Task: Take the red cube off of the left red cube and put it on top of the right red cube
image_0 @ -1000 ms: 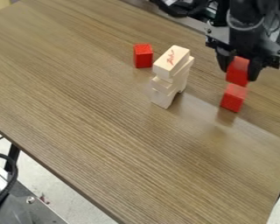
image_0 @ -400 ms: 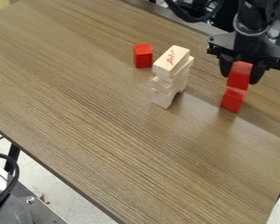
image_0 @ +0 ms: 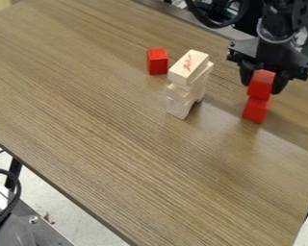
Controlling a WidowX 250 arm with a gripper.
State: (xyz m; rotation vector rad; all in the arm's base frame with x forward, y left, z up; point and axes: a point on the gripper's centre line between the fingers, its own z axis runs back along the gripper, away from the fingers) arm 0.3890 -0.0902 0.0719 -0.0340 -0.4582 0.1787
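- At the far left, a black cable (image_0: 14,190) curves in, cut off by the edge, above grey equipment (image_0: 31,233) that runs out of the corner.
- The desk (image_0: 118,144) spreads across most of the view, its outer parts cut off at several edges.
- The left red cube (image_0: 158,61) sits on it near the wooden stack, with nothing on top; its far sides are hidden.
- The wooden stack (image_0: 187,79) stands just to the right of that cube, its top block marked with a red scrawl. How its pale lower pieces fit together is hard to make out.
- A dark hose (image_0: 207,18) loops at the top edge, its ends out of sight.
- The lower red cube (image_0: 256,110) rests on the desk at the right, its top mostly hidden.
- The upper red cube (image_0: 260,83) is directly on it, slightly out of line; the seam is hard to read.
- The hand (image_0: 264,86) pinches the upper red cube from both sides, the cube partly covering its fingertips.
- The arm (image_0: 282,21) rises above, cut off at the top.
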